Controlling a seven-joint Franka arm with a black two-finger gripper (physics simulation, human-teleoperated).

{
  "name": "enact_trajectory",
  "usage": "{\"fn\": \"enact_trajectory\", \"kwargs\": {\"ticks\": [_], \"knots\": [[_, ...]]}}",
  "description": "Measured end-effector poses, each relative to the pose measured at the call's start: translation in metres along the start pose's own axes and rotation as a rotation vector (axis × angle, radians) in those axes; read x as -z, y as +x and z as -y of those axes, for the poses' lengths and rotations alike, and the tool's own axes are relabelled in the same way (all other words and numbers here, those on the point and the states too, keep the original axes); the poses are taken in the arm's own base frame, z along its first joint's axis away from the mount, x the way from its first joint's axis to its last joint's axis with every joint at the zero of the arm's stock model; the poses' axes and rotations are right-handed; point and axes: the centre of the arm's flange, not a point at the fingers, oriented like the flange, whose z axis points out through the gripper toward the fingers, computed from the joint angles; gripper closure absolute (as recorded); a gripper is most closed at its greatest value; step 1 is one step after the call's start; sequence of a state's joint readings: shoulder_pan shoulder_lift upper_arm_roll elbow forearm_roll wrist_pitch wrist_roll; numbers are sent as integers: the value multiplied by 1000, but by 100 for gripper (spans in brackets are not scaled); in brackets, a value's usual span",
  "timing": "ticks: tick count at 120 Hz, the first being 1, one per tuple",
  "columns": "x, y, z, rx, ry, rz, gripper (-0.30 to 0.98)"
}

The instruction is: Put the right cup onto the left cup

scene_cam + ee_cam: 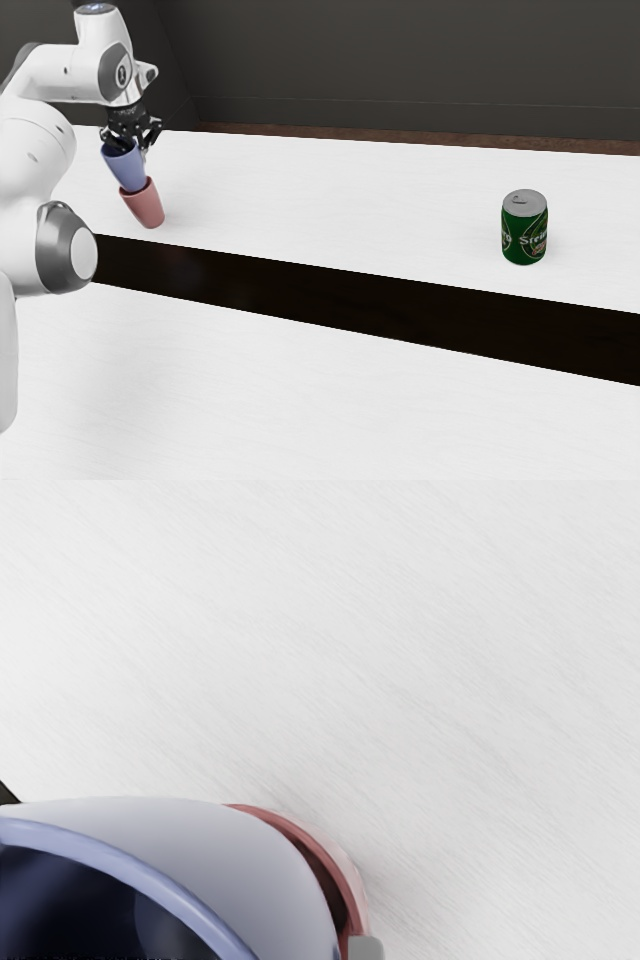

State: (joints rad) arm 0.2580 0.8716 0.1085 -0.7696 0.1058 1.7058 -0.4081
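While reaching down with the arm (pixel 68 72) at the exterior view's left, see the blue cup (pixel 124 168) right under the hand, above the mouth of the pink cup (pixel 146 206). See the state of the fingers (pixel 131 133): clamped on the blue cup. Find the blue cup mouth up, with its narrow lower end meeting the pink cup's rim. Cannot tell how deep inside, or how firmly seated.

In the wrist view, look into the dark inside of the blue cup, past its pale blue rim, and along its smooth outer wall. Beyond that wall, make out a curved stretch of the pink cup's rim, with a dark gap between wall and rim. Past both cups, see pale, faintly grained table (pixel 330 200).

Well apart from the cups, toward the exterior view's right, see a green can (pixel 524 228) with a grey top, upright on the same white table. Nearer the exterior camera, note a dark band (pixel 330 298) running slantwise across, with more white surface (pixel 300 400) on its near side. Behind the table, see a dark grey wall (pixel 400 70).
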Motion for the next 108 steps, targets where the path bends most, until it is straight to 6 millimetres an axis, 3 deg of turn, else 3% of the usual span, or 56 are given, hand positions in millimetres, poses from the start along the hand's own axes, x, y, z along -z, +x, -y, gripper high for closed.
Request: {"fn": "enact_trajectory", "kwargs": {"ticks": [80, 108], "knots": [[-10, 3, 4, -5, -88, 39, 77], [-9, 3, 4, -9, -97, 42, 31]]}}
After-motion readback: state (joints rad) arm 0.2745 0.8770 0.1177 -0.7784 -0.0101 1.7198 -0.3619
